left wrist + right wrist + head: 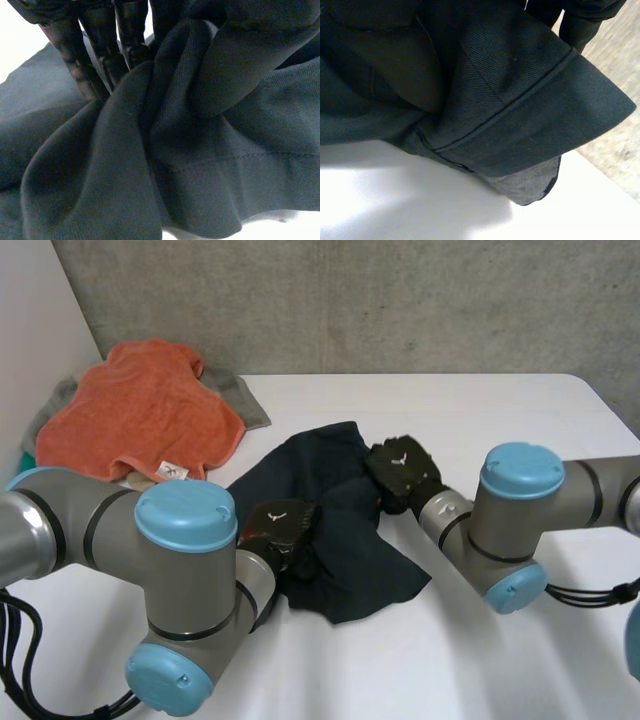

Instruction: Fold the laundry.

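A dark navy cloth (350,560) lies crumpled in the middle of the white table (500,660). My left hand (283,527) sits on its near left edge. In the left wrist view its fingers (100,55) dig into a bunched fold of the cloth (200,165) and pinch it. My right hand (403,470) is at the cloth's far right edge. In the right wrist view a hemmed edge of the cloth (520,110) hangs from under the fingers (580,22), lifted a little off the table.
An orange towel (140,415) lies heaped at the back left on a grey cloth (245,400). A concrete wall (400,300) runs behind the table. Bare tabletop lies to the right and along the front.
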Robot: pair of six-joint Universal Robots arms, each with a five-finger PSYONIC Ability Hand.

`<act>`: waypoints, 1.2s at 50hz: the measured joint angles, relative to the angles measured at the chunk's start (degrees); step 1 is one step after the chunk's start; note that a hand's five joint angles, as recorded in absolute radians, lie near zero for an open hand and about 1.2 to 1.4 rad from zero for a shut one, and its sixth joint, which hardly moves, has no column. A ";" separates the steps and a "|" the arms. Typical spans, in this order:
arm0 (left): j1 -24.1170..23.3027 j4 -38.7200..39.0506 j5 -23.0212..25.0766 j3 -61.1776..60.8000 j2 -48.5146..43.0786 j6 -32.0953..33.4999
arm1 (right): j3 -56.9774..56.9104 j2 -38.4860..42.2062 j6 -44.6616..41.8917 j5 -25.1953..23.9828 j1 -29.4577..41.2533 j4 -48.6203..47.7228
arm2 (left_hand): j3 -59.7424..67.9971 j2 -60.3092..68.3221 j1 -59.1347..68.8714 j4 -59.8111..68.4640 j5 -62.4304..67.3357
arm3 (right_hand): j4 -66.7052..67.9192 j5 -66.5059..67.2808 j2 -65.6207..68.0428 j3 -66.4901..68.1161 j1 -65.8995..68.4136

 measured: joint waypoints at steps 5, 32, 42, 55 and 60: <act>-0.28 -0.15 0.00 1.41 1.94 0.03 | 1.76 -8.08 -0.05 0.33 -0.48 1.46 | 1.35 0.83 0.00 1.03 0.28 | 0.47 0.00 0.00 0.39 -0.06; 7.08 -0.35 4.31 7.13 21.49 0.20 | -16.89 -22.38 -0.95 3.60 -4.33 19.36 | 2.53 1.10 0.96 1.60 1.15 | 1.03 0.85 0.00 0.93 -0.06; 11.30 2.23 7.42 23.81 -4.82 -0.03 | -21.90 0.79 -6.45 12.85 -2.42 7.68 | -45.07 -46.82 -48.46 -46.17 -45.09 | -49.12 -46.52 -50.43 -49.57 -46.68; 14.26 3.31 5.94 16.92 3.51 0.67 | -13.10 -9.16 -10.20 16.82 -2.28 7.61 | -52.96 -54.27 -51.44 -54.80 -52.66 | -54.90 -50.87 -54.83 -54.79 -50.26; 14.16 3.29 6.01 7.74 11.95 1.49 | -6.79 -16.32 -9.97 16.65 -2.51 14.07 | -52.96 -54.27 -51.44 -54.80 -52.66 | -54.90 -50.86 -54.83 -54.79 -50.26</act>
